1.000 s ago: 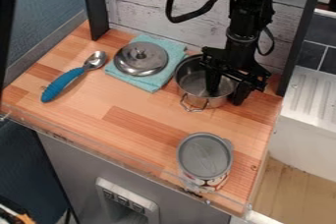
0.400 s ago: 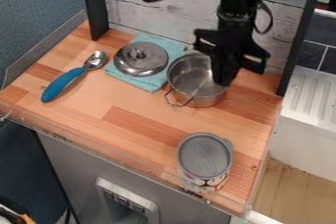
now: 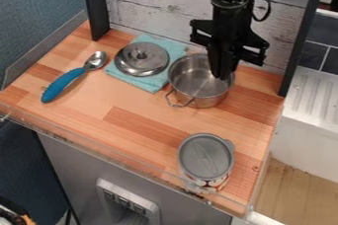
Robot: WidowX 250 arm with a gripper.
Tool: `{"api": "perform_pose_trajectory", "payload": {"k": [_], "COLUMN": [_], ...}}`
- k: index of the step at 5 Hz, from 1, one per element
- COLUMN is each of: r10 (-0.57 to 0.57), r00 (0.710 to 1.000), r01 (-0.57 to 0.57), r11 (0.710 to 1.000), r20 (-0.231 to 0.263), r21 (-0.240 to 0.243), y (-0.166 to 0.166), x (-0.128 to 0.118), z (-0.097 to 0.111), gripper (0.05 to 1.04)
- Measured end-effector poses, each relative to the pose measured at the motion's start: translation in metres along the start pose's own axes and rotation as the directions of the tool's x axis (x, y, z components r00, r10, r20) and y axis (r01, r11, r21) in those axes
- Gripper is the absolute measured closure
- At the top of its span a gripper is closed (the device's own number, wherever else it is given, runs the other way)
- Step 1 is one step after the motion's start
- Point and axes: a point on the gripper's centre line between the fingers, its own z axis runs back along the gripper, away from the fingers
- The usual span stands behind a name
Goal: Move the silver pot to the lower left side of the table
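The silver pot stands upright on the wooden tabletop, just to the right of the turquoise cloth and slightly nearer the camera than the cloth's middle. Whether the pot touches the cloth's edge cannot be told. Its mouth faces up, and its wire handle points toward the tabletop's near side, closer to the camera than the cloth.

The black gripper hangs down to the right of the cloth, at the pot's right-hand part. Its fingers are pressed together, the tips pointing downward and overlapping the pot's mouth and rim from this angle. The arm comes in from the top edge, beyond and to the right of the cloth.

On the cloth lies a round metal lid, knob upward. To the left of the cloth, a spoon with a blue handle lies at a slant, its metal bowl end nearer the cloth. Well apart from the cloth, toward the near right, a can with a gray top stands upright close to the tabletop's front edge. A whitewashed plank wall rises beyond the cloth.
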Motion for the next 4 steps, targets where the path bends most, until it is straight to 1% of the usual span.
{"api": "perform_pose_trajectory", "payload": {"k": [1,2,3,4], "r10": [-0.013,-0.021,-0.021,-0.021], "r00": [0.999,0.998,0.997,0.997], "r01": [0.013,0.022,0.023,0.024], "r11": [1.0,0.999,0.999,0.999], "r20": [-0.047,-0.061,-0.074,-0.08], "r21": [0.015,0.022,0.028,0.04], "y": [0.002,-0.001,-0.001,0.001], "x": [-0.002,0.002,0.001,0.001], "z": [-0.025,-0.041,-0.049,-0.056], "gripper": [0.603,0.29,0.152,0.441]}}
